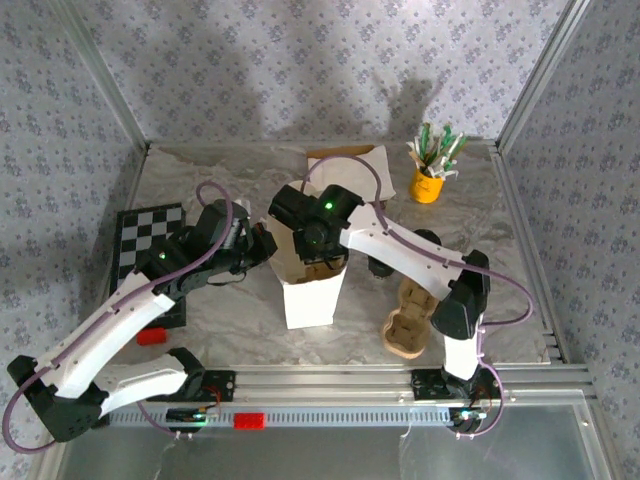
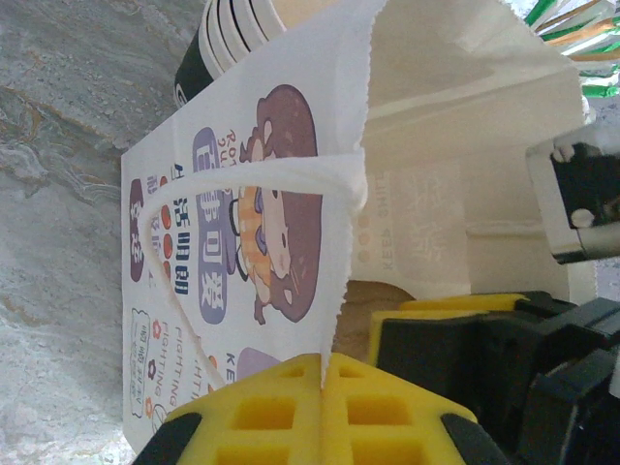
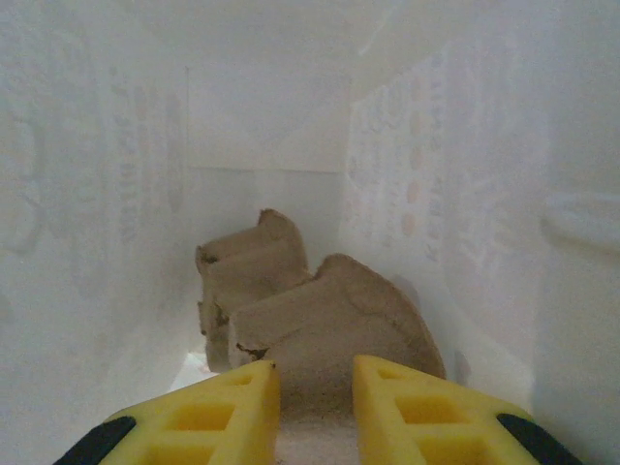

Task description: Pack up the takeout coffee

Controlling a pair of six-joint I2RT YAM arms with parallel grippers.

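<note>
Entry: white paper takeout bag printed with a cartoon figure (image 1: 312, 300), standing upright between the two pincers. The left pincer (image 2: 325, 387) is clenching the bag's serrated top edge and holding the mouth apart. The right pincer (image 3: 317, 387) is reaching down inside the bag. Directly ahead of its tips a brown moulded-pulp cup carrier (image 3: 329, 310) is inside the bag, its near end running in between the yellow fingers (image 3: 232, 407). These are standing apart, and whether they are pressing the pulp or letting it go cannot be told. A stack of nested paper cups with dark green sides is standing outside the bag, beyond the printed wall from the left pincer. Judged status: carrier going in, cups waiting to be loaded, so most of the packing is remaining. A second brown pulp carrier (image 1: 408, 320) is lying on the marbled table (image 1: 230, 310), outward of the right pincer.
</note>
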